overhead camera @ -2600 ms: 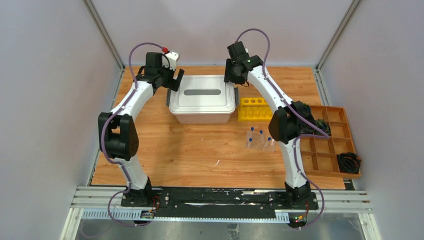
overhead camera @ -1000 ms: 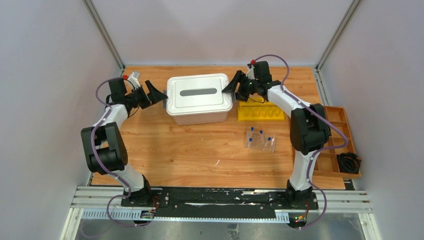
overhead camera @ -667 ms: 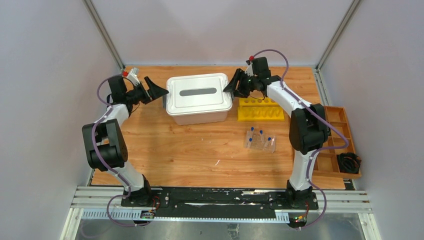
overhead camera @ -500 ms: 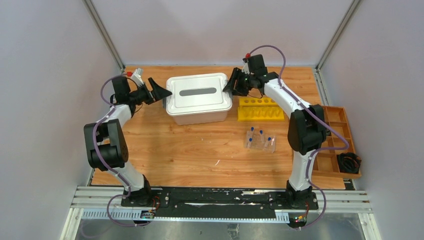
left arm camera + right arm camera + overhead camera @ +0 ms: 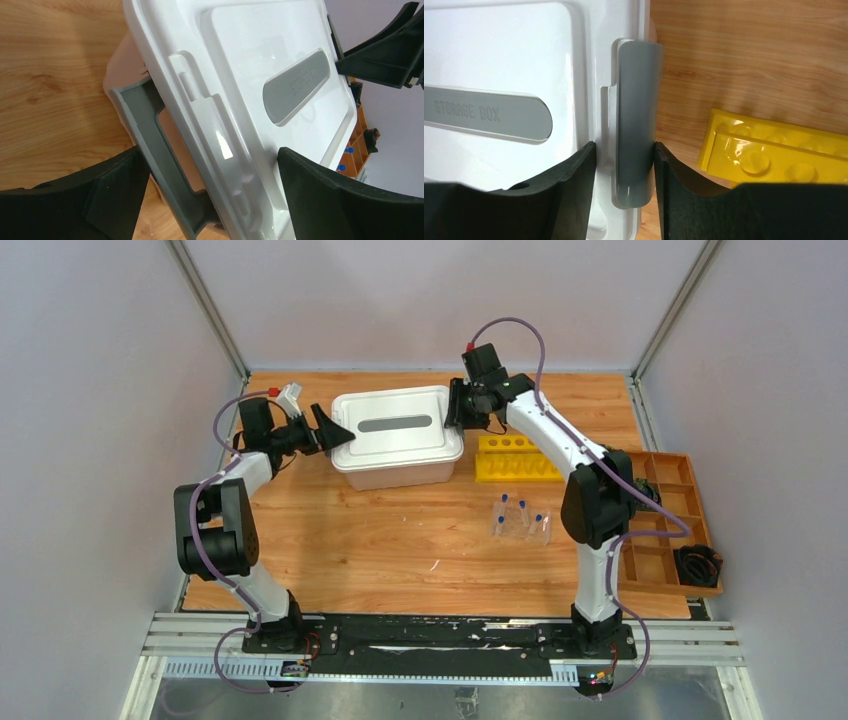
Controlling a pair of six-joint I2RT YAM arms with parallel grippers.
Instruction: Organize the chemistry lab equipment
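- The left arm (image 5: pixel 212 530) has its elbow folded low and pushed outward. Its forearm runs forward and inward.
- The left wrist (image 5: pixel 258 425) is turned inward, so the tool points to the robot's right, roughly level.
- The left gripper (image 5: pixel 338 430) has its jaws spread wide, with the two black fingers (image 5: pixel 115 195) far apart.
- The right arm (image 5: pixel 590 505) rises from its base to a high elbow. Its long forearm stretches forward and to the left.
- The right wrist (image 5: pixel 485 365) is bent downward.
- The right gripper (image 5: pixel 624 150) has its jaws narrowed, and the fingers bear on both sides of a grey latch (image 5: pixel 634 125).
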